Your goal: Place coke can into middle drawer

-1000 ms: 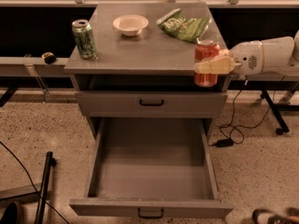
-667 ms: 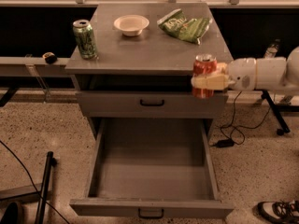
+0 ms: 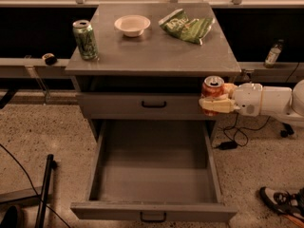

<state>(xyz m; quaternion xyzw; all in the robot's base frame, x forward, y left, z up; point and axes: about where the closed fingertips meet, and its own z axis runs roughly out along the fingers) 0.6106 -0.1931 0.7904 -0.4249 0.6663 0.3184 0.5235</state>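
My gripper (image 3: 216, 99) reaches in from the right on a white arm and is shut on the coke can (image 3: 213, 90), a red can with a silver top, held upright. The can hangs in the air beside the cabinet's right front corner, below the top's edge and level with the upper drawer front (image 3: 142, 105). The middle drawer (image 3: 154, 212) is pulled out wide open below; its deep grey tray is empty. The can is above and just beyond the tray's right rear corner.
On the cabinet top (image 3: 152, 56) stand a green soda can (image 3: 85, 39) at the left, a white bowl (image 3: 132, 24) at the back and a green chip bag (image 3: 186, 26) at the right. A cable (image 3: 232, 137) and a shoe (image 3: 280, 201) lie on the floor at the right.
The gripper has carried the coke can down, from the level of the cabinet top's edge to the level of the upper drawer front.
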